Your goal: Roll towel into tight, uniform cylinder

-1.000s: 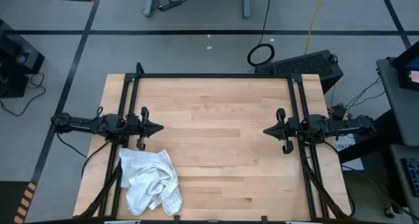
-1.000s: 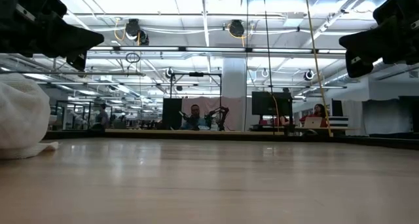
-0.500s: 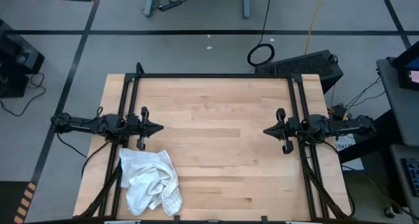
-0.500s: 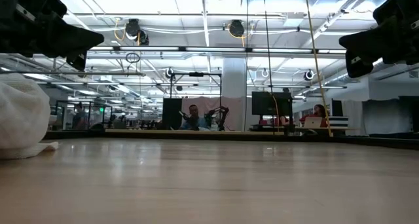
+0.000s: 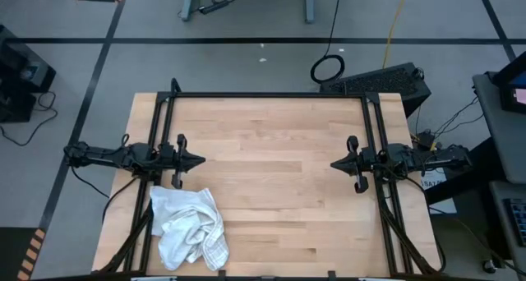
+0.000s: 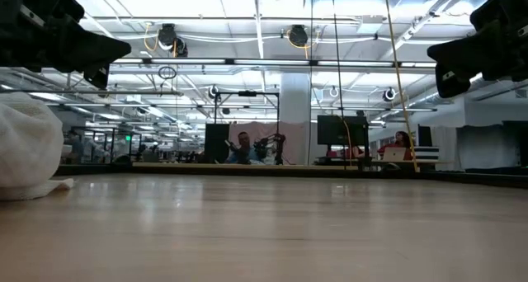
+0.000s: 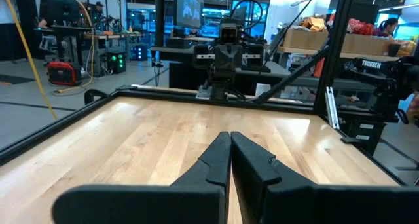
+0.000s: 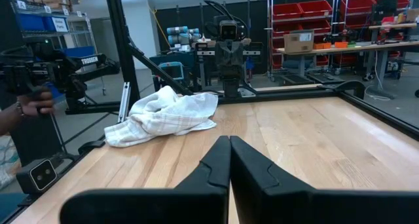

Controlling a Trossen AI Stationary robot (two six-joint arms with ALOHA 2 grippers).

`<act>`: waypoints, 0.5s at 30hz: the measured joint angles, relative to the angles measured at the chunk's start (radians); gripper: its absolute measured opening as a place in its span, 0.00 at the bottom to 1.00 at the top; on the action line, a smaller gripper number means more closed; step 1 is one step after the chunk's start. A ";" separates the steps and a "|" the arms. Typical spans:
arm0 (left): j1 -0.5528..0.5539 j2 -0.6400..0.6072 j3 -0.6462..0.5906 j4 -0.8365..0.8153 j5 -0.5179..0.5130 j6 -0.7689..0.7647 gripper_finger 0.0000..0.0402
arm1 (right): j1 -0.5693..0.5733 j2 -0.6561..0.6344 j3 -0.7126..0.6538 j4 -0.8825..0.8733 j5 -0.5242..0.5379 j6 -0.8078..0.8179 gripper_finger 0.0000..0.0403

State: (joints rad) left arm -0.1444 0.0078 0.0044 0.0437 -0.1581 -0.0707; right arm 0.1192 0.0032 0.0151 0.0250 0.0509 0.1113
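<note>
the towel lies crumpled in a loose heap at the lower left of the high view, on the wooden table close to its near edge and left side, with some of the checked pattern showing along its lower folds. in the low view it shows only as a white mound at the far left edge of the frame, resting on the tabletop. in the right wrist view the same heap sits in the middle left of the frame, bunched and unrolled. the left gripper hangs at the left side of the table, in the left middle of the high view, just above the towel in the frame and not touching it; its fingers are pressed together with nothing between them, as the left wrist view shows. the right gripper hangs at the right middle of the high view, well apart from the towel, pointing toward the centre of the table; its fingers are likewise pressed together and empty. the two grippers face each other across the bare middle of the table. a person's hand shows at the left edge of the right wrist view, beyond the table.
</note>
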 joint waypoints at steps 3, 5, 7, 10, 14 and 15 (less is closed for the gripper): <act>0.000 0.000 0.000 0.000 0.000 0.000 0.05 | 0.000 0.000 0.000 0.000 0.000 0.000 0.00; 0.000 0.000 0.000 0.000 0.000 0.000 0.05 | 0.000 0.000 0.000 0.000 0.000 0.000 0.00; 0.000 0.000 0.000 0.000 0.000 0.000 0.05 | 0.000 0.000 0.000 0.000 0.000 0.000 0.00; 0.000 0.000 0.000 0.000 0.000 0.000 0.05 | 0.000 0.000 0.000 0.000 0.000 0.000 0.00; 0.000 0.001 0.001 0.059 -0.015 0.000 0.05 | 0.000 0.000 0.000 0.000 0.000 0.000 0.00; 0.000 0.000 0.004 0.088 -0.017 0.000 0.05 | 0.000 0.000 0.000 0.000 0.000 0.000 0.00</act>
State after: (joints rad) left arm -0.1441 0.0076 0.0085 0.1319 -0.1751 -0.0707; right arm 0.1196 0.0032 0.0150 0.0252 0.0511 0.1116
